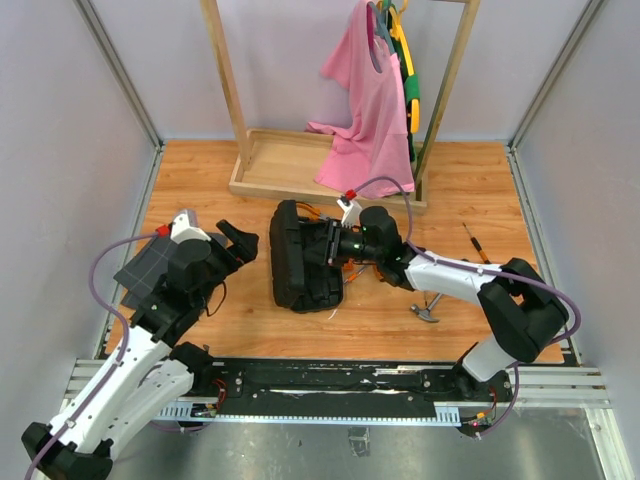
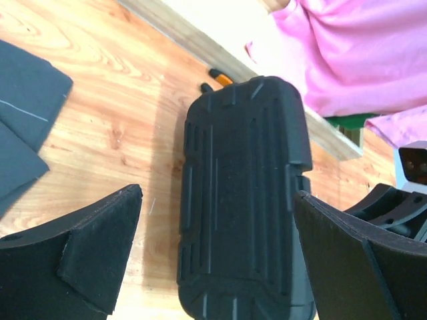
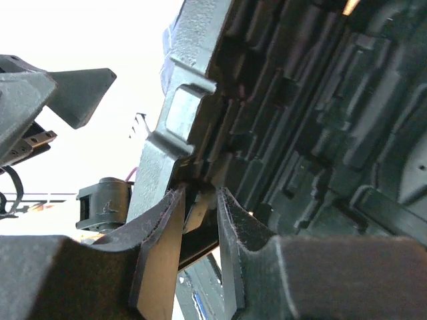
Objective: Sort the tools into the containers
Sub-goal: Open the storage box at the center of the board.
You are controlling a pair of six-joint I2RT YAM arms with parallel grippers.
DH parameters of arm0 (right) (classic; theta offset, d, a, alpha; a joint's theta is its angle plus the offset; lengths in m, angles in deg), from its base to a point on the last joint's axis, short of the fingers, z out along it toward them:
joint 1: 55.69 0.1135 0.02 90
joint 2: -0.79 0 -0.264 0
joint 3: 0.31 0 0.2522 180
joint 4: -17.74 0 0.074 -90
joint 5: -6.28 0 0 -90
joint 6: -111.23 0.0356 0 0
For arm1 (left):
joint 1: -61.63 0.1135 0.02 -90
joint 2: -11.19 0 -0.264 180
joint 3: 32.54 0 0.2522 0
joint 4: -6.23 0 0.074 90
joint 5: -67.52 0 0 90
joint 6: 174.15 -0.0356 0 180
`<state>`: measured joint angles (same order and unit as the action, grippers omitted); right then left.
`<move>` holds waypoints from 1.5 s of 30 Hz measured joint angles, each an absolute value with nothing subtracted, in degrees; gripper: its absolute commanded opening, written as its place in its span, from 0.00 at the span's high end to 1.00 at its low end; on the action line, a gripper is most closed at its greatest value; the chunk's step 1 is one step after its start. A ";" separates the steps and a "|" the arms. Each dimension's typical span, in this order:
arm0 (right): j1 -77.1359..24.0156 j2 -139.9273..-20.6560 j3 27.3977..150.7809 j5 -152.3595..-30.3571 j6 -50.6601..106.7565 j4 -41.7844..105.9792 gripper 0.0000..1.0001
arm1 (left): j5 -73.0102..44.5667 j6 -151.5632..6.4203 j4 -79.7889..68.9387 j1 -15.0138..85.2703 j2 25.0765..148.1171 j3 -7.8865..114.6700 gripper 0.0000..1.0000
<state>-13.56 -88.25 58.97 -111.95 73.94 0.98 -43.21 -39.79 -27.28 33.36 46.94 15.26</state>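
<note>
The black tool case sits mid-table, partly open, its ribbed outer shell facing my left gripper. That left gripper hangs open just left of the case, touching nothing. From the right, my right gripper has its jaws narrow on the case's rim at the latch, with the moulded slots of the inside beside it. Orange-handled tools lie by the case, and two more handle tips show behind it. A claw hammer and a screwdriver lie to the right.
Dark grey grid-patterned fabric lies at the left. A wooden clothes rack base stands at the back with a pink shirt hanging over it. Grey walls enclose the table on three sides.
</note>
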 measured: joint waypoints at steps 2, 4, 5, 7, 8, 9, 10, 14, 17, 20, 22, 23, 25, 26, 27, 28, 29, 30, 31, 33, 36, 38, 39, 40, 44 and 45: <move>-12.22 -88.31 61.11 -111.57 73.00 2.64 0.70 | -44.46 -40.19 -28.54 33.36 46.17 16.64 0.01; -10.72 -88.75 63.58 -111.05 71.71 4.28 0.69 | -45.49 -40.40 -29.86 33.36 45.47 17.47 0.01; -10.00 -89.12 64.76 -110.94 71.14 4.98 0.69 | -45.95 -40.45 -30.42 33.36 45.39 17.67 0.01; -8.60 -90.21 67.26 -110.50 70.01 6.38 0.69 | -46.73 -40.62 -31.63 33.36 45.25 17.76 0.01; -7.77 -90.98 68.44 -110.28 69.37 6.81 0.69 | -47.10 -40.67 -32.35 33.36 45.08 17.76 0.01; -7.00 -91.96 69.64 -110.22 68.87 7.19 0.68 | -47.41 -40.71 -32.94 33.36 44.93 17.76 0.01; -6.30 -92.94 70.58 -110.20 68.54 7.45 0.68 | -47.63 -40.82 -33.48 33.36 44.73 17.78 0.01; -4.64 -96.99 72.79 -110.15 67.32 8.58 0.67 | -48.81 -40.89 -35.58 33.36 43.70 17.91 0.01; -3.94 -99.83 74.14 -110.15 66.40 10.27 0.67 | -49.66 -40.97 -36.98 33.36 42.81 18.32 0.01; -3.39 -101.91 75.74 -110.13 65.55 11.71 0.66 | -50.38 -41.08 -37.70 33.36 41.74 18.87 0.01; -3.02 -102.89 76.68 -110.11 64.98 12.28 0.66 | -50.91 -41.10 -38.07 33.36 41.39 19.11 0.01; -2.89 -103.33 77.05 -110.07 64.74 12.52 0.66 | -51.10 -41.13 -38.36 33.36 41.32 19.22 0.01; -2.54 -104.38 78.16 -110.11 64.28 13.07 0.66 | -51.45 -41.26 -39.14 33.36 41.21 19.48 0.01; -2.39 -105.05 78.91 -110.04 64.06 13.37 0.66 | -51.72 -41.32 -39.52 33.36 41.04 19.57 0.01; -2.17 -105.86 79.69 -110.02 63.76 13.46 0.66 | -51.98 -41.37 -39.84 33.36 40.86 19.64 0.01; -1.82 -106.71 80.46 -110.00 63.41 13.61 0.66 | -52.26 -41.48 -40.26 33.36 40.66 19.75 0.01; -1.49 -107.39 80.94 -109.83 63.17 13.79 0.65 | -52.53 -41.54 -40.65 33.36 40.45 19.85 0.01; -1.16 -108.05 81.42 -109.63 62.93 14.22 0.65 | -52.74 -41.63 -40.87 33.36 40.25 19.92 0.01; -1.10 -108.62 81.73 -109.48 62.69 14.57 0.65 | -52.94 -41.72 -41.07 33.36 39.99 20.03 0.01; -0.49 -109.71 82.34 -109.08 62.25 15.34 0.65 | -53.31 -41.78 -41.16 33.36 39.62 20.07 0.01; -0.20 -110.56 82.40 -108.49 61.46 16.56 0.63 | -53.40 -42.09 -41.16 33.36 38.96 20.07 0.01; -0.16 -110.41 82.29 -107.44 60.52 17.50 0.61 | -53.22 -42.37 -41.09 33.36 38.68 20.07 0.01; -0.16 -110.10 82.25 -106.83 60.02 17.94 0.60 | -53.03 -42.57 -41.02 33.36 38.61 20.05 0.01; -0.16 -109.56 81.97 -106.04 59.38 18.57 0.59 | -52.77 -42.68 -40.87 33.36 38.61 20.03 0.01; -0.14 -104.22 79.56 -102.57 56.19 21.55 0.55 | -51.26 -43.03 -39.63 33.36 39.31 19.75 0.01; -0.16 -102.78 78.99 -101.78 55.54 22.03 0.54 | -50.80 -43.22 -39.14 33.36 39.72 19.72 0.01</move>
<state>-0.16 -102.78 78.99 -101.78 55.54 22.03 -50.80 -43.22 -39.14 33.36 39.72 19.72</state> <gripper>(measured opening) 0.432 0.993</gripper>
